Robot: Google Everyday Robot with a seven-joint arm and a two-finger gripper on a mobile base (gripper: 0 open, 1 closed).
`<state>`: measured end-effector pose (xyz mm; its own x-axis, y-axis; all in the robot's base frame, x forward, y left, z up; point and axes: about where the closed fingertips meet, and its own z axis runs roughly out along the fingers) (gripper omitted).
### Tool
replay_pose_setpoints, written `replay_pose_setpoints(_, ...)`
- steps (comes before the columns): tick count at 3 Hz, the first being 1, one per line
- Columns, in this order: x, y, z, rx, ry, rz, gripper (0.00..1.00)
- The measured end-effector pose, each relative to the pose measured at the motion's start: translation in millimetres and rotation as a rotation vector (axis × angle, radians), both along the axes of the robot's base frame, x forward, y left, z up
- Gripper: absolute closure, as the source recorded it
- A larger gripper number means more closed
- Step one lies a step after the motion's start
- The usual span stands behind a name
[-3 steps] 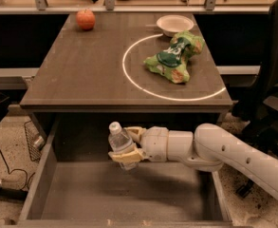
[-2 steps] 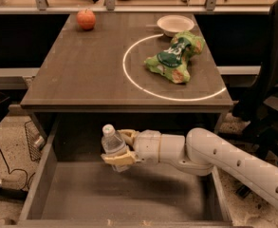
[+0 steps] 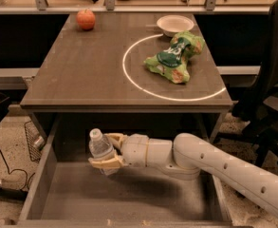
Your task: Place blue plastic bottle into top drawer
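The blue plastic bottle (image 3: 100, 147) is clear with a white cap and stands upright in my gripper (image 3: 108, 150), which is shut on it. My white arm reaches in from the lower right. The bottle hangs over the left part of the open top drawer (image 3: 129, 198), above its flat grey-brown bottom and just below the desk's front edge. The bottle's lower end shows below the fingers (image 3: 105, 163).
On the desk top (image 3: 81, 65) lie a red apple (image 3: 86, 19) at the back left, a white bowl (image 3: 175, 24) at the back and a green chip bag (image 3: 175, 56) inside a white circle. A black chair (image 3: 271, 94) stands at the right.
My gripper has carried the bottle further left over the drawer and slightly lower. The things on the desk have not moved.
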<state>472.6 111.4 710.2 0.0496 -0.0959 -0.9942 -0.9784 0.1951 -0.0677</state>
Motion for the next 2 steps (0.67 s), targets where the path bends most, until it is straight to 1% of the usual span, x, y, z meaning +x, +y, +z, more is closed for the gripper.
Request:
replay_pose_setpoints(1, -2.9, 4.7, -8.7, 0.026, 0.000, 0.006, 1.00)
replay_pose_setpoints(2, -7.4, 4.0, -18.3, 0.067, 0.003, 0.000, 1.00)
